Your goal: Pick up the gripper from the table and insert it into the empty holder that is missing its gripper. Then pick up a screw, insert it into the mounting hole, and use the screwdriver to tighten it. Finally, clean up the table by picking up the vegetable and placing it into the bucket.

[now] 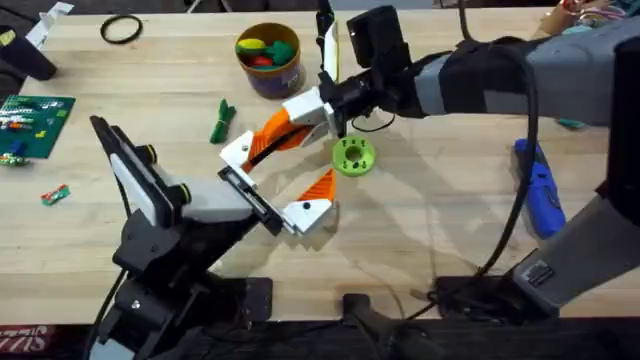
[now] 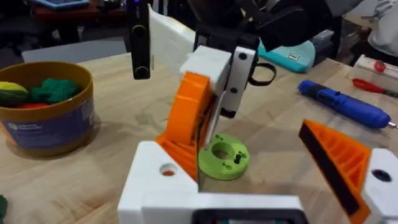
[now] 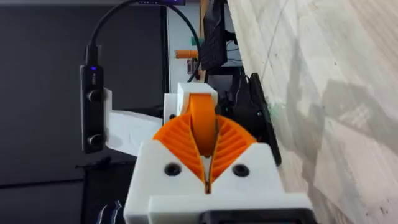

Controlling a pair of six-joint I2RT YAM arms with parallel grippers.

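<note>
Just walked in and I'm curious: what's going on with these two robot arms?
The right gripper is clamped on the loose orange-and-white gripper finger and holds its white base at the empty end of the black holder bar on the left arm. Whether it is fully seated can't be told. The blue screwdriver lies untouched, and the green toy vegetable is on the table, not yet in the bucket.

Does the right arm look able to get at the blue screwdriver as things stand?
Probably not yet: the right end effector is shut on the gripper by the holder. The screwdriver lies alone on the right arm's side, so the way looks free once it lets go.
</note>
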